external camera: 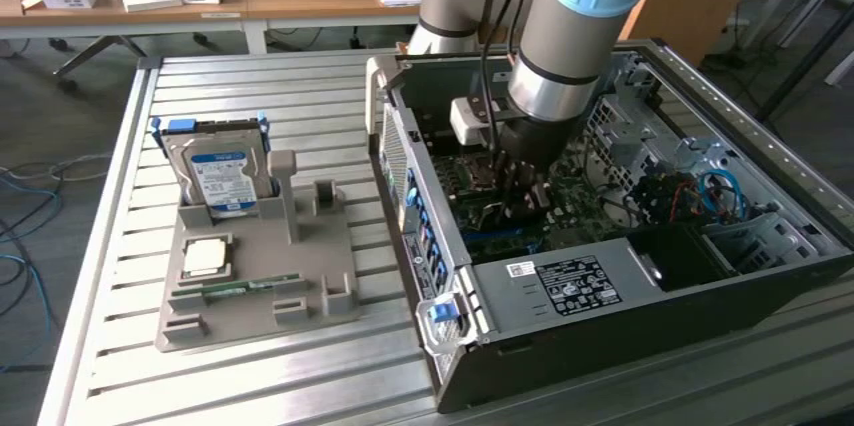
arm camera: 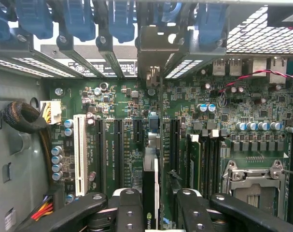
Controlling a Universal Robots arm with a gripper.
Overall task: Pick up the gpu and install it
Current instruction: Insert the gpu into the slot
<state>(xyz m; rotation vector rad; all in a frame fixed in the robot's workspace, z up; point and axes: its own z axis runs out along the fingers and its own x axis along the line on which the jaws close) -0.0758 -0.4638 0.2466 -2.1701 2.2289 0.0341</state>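
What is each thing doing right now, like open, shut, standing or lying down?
gpu: standing on edge on the motherboard, between the hand's fingers.
hand: open, gap beside the gpu.
computer case: lying on its side, open on top.
hard drive: upright in the grey holder.
processor chip: lying flat on the grey holder.

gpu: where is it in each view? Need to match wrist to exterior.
Wrist view: the gpu stands edge-on on the motherboard, between the fingers of the open gripper.
Exterior view: down inside the open case, under the gripper, which hides most of it.
Shared landmark: the green motherboard.
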